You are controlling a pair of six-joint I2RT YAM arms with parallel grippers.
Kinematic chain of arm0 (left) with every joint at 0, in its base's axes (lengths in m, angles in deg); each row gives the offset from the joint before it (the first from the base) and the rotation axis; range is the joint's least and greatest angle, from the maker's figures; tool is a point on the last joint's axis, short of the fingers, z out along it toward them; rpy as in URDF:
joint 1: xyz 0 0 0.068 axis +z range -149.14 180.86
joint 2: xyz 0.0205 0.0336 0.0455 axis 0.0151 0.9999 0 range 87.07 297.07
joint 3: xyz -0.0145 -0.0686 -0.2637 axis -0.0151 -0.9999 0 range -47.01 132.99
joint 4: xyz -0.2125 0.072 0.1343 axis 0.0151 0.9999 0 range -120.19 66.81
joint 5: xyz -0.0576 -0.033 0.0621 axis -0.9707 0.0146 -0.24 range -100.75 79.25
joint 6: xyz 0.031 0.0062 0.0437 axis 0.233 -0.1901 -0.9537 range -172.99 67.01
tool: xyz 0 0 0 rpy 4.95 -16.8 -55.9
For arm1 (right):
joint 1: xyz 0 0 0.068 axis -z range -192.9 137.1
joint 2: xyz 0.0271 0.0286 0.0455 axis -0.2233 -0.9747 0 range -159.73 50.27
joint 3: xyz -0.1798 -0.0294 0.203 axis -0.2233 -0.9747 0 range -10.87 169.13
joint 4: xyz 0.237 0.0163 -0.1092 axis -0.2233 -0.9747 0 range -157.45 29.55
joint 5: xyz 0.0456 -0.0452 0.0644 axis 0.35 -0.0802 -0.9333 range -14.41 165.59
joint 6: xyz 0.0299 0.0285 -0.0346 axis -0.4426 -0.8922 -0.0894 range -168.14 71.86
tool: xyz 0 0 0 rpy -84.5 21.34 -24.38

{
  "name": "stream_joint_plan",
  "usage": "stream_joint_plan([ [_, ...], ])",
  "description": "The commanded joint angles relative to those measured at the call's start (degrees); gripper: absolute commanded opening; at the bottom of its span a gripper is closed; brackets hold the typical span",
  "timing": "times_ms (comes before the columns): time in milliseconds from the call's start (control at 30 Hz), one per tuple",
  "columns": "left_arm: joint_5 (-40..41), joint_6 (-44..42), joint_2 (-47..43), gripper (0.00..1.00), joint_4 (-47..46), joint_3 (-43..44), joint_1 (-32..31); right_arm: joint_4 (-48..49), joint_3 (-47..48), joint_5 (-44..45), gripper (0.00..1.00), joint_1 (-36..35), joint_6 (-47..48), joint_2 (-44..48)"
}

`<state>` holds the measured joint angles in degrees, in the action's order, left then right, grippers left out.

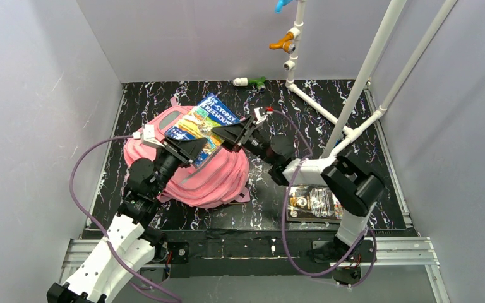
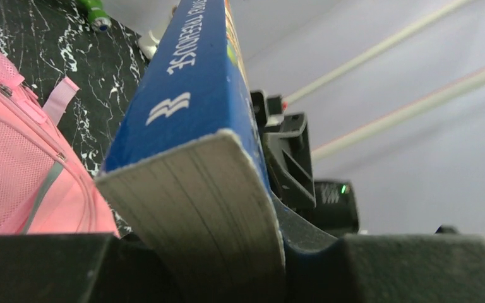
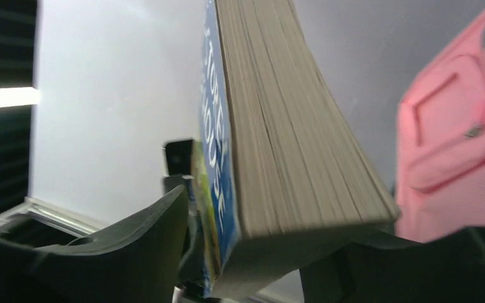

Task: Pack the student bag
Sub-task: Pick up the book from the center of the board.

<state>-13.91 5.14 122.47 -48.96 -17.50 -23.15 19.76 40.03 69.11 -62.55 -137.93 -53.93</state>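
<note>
The student bag (image 1: 196, 180) is a pink backpack lying flat on the black mat, also visible in the left wrist view (image 2: 12, 164) and the right wrist view (image 3: 455, 145). A thick blue paperback book (image 1: 202, 123) hangs tilted over the bag's far side. My left gripper (image 1: 192, 150) is shut on the book's near corner, and both fingers press the book (image 2: 196, 126). My right gripper (image 1: 230, 136) straddles the adjacent edge of the book (image 3: 278, 126). Its jaws stand open, with a gap between the left finger (image 3: 132, 240) and the cover.
A dark book lies on the mat by the right arm's base. A white pipe frame (image 1: 353, 82) rises at the back right with an orange valve (image 1: 284, 43). A green fitting (image 1: 257, 82) lies near the back wall. Grey walls enclose the mat.
</note>
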Motion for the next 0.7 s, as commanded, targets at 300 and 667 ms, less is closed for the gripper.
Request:
stream_joint_plan([
  [300,-57.5,-17.8,11.7,0.0,-1.3,18.0,1.1,-57.3,-0.2,-36.6,0.98,5.2,54.9,26.8],
  [667,-65.6,-16.1,14.8,0.0,-0.9,23.4,2.3,-63.8,-5.0,-39.4,0.98,10.2,57.5,42.3],
])
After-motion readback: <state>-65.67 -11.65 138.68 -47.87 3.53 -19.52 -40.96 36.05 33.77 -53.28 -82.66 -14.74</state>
